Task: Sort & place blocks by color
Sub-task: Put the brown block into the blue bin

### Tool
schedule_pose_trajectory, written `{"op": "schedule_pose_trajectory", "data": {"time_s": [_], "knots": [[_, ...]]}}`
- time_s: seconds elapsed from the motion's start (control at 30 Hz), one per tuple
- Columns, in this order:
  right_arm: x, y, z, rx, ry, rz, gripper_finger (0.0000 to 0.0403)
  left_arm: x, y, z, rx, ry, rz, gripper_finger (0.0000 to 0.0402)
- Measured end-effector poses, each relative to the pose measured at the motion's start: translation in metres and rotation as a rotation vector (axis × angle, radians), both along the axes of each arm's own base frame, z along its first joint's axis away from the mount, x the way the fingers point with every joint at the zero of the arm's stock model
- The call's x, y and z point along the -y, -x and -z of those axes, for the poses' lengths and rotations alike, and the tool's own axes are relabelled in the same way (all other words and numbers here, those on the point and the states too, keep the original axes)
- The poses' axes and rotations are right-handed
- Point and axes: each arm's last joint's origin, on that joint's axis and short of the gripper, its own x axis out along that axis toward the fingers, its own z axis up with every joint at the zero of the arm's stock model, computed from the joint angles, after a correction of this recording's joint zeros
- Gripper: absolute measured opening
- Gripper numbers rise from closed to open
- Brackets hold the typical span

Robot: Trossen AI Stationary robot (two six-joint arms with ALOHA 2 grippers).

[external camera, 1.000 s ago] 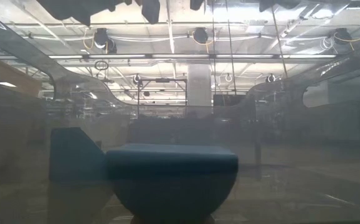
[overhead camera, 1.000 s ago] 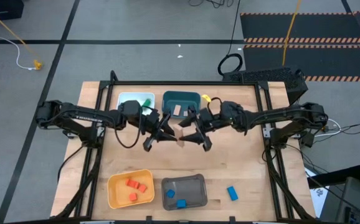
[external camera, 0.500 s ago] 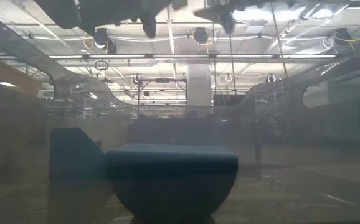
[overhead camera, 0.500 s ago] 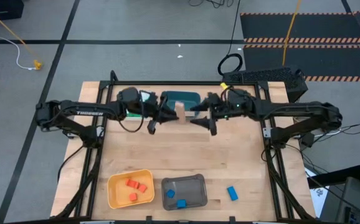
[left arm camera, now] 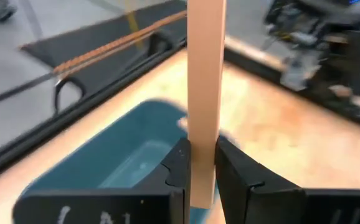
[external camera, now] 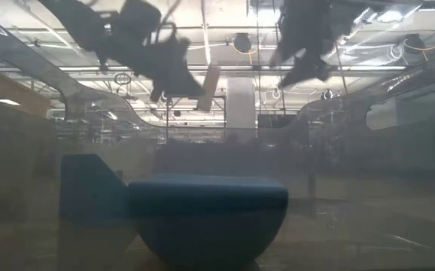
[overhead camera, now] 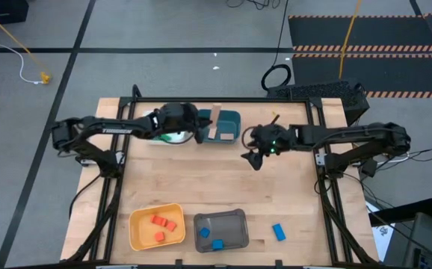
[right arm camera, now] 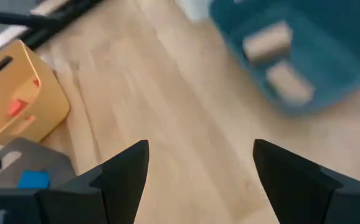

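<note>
Tan bar (overhead camera: 215, 123) is hanging upright in the clamped left hand (overhead camera: 203, 133), directly over the teal bin (overhead camera: 227, 119). Right hand (overhead camera: 252, 155) is gaping empty beside it.

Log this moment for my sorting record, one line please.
left gripper: shut on tan wooden bar, above teal bin | right gripper: open, empty, over table

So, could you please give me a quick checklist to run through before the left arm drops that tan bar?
1. Left gripper jaws shut on the long tan wooden bar: ok.
2. Bar over the teal rectangular bin: ok in the high view.
3. Bin already holds tan blocks, so colour matches: ok.
4. Right gripper open, empty, beside the bin: ok.
5. Bar's height above the bin: cannot tell.
</note>
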Motion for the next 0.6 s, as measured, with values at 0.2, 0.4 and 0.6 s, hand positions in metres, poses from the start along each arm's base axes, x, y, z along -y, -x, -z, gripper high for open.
{"op": "schedule_pose_trajectory", "data": {"time_s": [0.2,0.4,0.6], "knots": [[-0.017,0.012,0.040,-0.100,-0.174,0.105,0.0277,-0.016,-0.008,0.037,-0.085,0.125,-0.096,0.0049],[-0.038,0.021,0.062,-0.139,-0.272,0.132,0.0276,-0.017,-0.011,0.049,-0.100,0.199,-0.123,0.0069],[-0.055,0.028,0.078,-0.144,-0.342,0.143,0.0276,-0.016,-0.011,0.051,-0.110,0.218,-0.129,0.0166]]}}
